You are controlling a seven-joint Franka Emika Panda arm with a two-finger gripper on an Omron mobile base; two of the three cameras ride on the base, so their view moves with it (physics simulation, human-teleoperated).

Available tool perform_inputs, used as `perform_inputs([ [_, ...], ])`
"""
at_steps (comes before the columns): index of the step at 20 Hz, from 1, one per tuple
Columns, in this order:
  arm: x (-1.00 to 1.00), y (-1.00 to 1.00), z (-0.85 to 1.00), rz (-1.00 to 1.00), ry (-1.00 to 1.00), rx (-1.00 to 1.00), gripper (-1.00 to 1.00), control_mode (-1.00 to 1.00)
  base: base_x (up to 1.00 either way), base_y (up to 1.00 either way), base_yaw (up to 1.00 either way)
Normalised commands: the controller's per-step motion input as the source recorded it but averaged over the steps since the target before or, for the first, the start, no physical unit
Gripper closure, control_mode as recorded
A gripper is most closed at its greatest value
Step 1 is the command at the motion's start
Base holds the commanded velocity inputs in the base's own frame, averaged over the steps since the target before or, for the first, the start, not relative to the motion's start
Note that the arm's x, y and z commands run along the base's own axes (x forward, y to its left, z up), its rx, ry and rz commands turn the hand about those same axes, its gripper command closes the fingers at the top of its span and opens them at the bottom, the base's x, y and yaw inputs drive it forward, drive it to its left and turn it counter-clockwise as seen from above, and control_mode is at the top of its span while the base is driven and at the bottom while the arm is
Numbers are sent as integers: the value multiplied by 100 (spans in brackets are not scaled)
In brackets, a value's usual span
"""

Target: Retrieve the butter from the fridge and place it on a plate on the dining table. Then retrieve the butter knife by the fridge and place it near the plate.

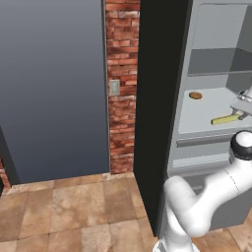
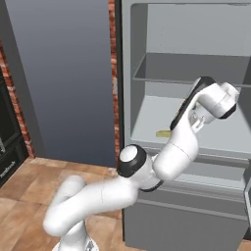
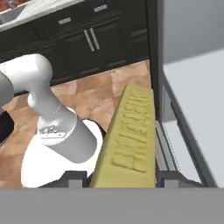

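Note:
The fridge (image 1: 206, 106) stands open, with its pale shelves showing (image 2: 196, 44). My gripper (image 1: 241, 114) reaches in over the middle shelf and is shut on one end of the butter (image 1: 224, 119), a yellow stick. In the hand view the butter (image 3: 131, 135) runs away from between the two finger tips (image 3: 168, 177), out past the shelf's front edge. The right base view shows a sliver of the butter (image 2: 163, 133) beside my forearm. The plate, the dining table and the butter knife are out of view.
A small round brown food item (image 1: 195, 95) lies further back on the same shelf. A brick wall strip (image 1: 122, 88) and a tall grey panel (image 1: 54, 88) stand left of the fridge. Dark cabinets (image 3: 87, 39) and tiled floor (image 1: 74, 206) lie behind the base.

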Motion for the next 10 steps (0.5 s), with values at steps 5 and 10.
perform_inputs([
  [5, -100, 95, 11, -10, -6, -19, 100, -100, 0, 0, 0],
  [10, -100, 90, 10, -10, -15, -23, 100, -100, 0, 0, 0],
])
